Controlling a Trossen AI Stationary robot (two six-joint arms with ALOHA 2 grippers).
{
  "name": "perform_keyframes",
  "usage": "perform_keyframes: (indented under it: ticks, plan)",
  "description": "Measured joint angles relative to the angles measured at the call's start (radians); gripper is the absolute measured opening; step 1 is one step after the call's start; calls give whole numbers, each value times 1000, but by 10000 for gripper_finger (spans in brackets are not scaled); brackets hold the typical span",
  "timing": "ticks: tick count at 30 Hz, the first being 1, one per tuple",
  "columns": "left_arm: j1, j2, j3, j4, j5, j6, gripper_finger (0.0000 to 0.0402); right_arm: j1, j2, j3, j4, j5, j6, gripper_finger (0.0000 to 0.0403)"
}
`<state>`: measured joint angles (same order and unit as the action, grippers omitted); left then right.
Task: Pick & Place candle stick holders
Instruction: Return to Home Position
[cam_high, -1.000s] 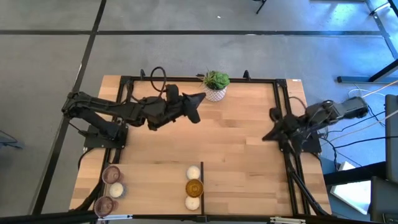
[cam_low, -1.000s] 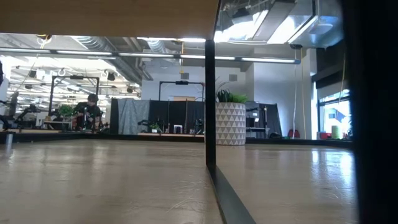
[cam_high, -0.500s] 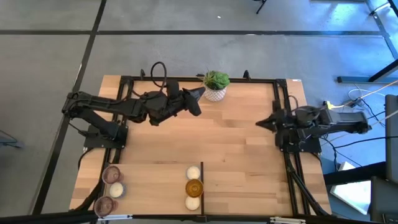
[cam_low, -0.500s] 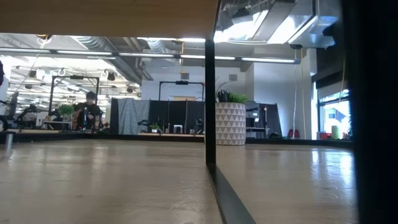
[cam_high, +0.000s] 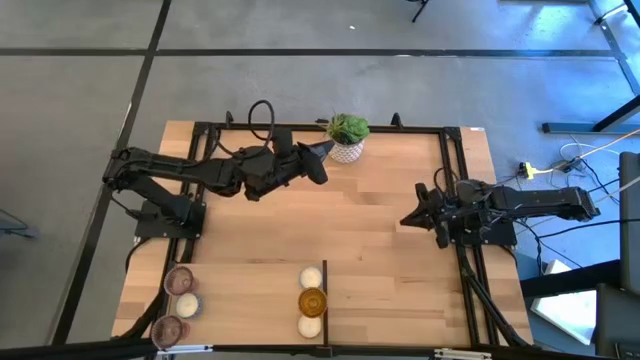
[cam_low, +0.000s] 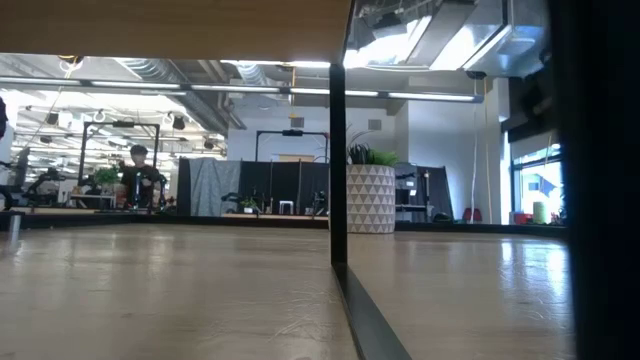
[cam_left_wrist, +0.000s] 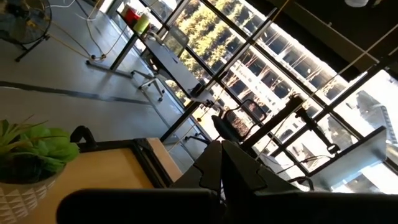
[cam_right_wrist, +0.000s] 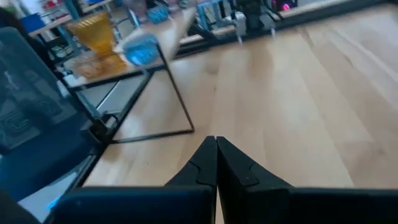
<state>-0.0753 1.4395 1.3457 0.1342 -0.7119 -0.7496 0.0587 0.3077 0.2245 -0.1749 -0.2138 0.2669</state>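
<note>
left claw pinched closed and empty by the plant, right claw same, over table's right side, six holders up front

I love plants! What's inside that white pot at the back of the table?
A leafy green plant fills the white pot. Its leaves cover whatever is underneath them.

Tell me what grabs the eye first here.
Six candle stick holders sit in two trios at the near edge of the table, the amber glass holder brightest. The shut left gripper hangs beside the potted plant; the shut right gripper is over the right side.
</note>
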Motion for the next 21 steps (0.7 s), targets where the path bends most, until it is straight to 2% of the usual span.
perform_keyframes:
  ticks: [10, 15, 21]
  plan:
    - [-1, 33, 0, -2, 7, -53, 2, -70, 0, -177, 104, -57, 63, 0]
    - [2, 38, -1, -1, 17, -52, 2, -91, 26, -178, 145, -60, 67, 0]
    - [14, 39, -1, -3, 60, -34, 2, -113, 27, -178, 111, 3, 96, 0]
